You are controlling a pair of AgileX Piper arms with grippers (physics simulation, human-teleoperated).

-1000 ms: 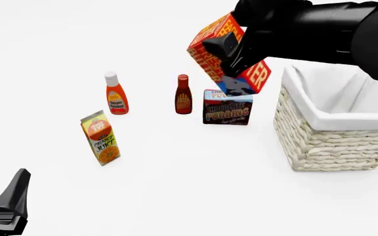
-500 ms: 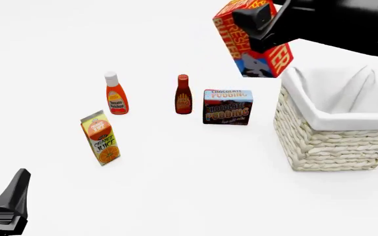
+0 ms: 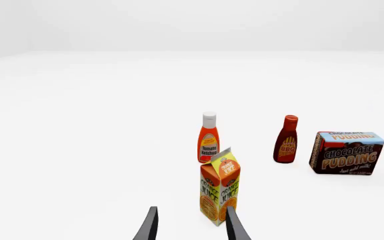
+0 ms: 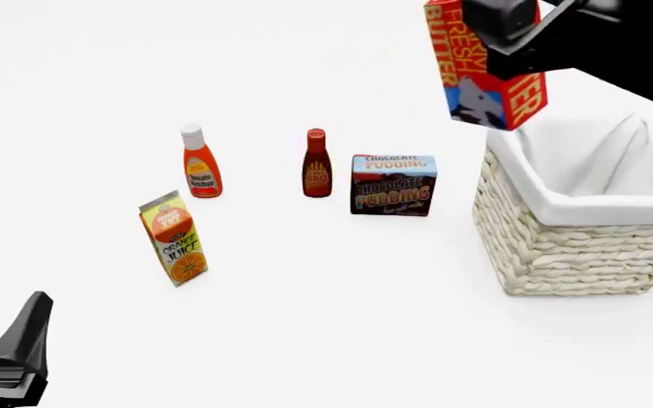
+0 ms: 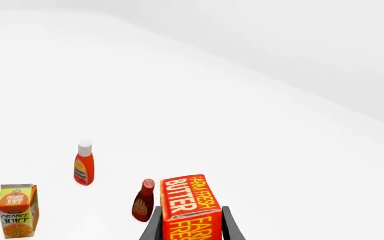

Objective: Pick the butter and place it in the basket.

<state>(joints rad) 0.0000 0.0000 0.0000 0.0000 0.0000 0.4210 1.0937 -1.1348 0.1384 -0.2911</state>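
Right gripper (image 4: 506,38) clamps the butter (image 4: 479,72), lifted in the air, at 11 o'clock of the basket (image 4: 564,229) over its far-left rim. Pudding box (image 4: 393,184) stands on the table at the basket's 9 o'clock. Left gripper (image 3: 190,225) is spread and holds nothing, with the juice carton (image 3: 219,192) near it at 2 o'clock.

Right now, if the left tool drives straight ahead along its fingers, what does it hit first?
Probably the orange juice carton: it stands just beyond the left tool, slightly toward one finger, with the ketchup bottle behind it. Depth is unclear.
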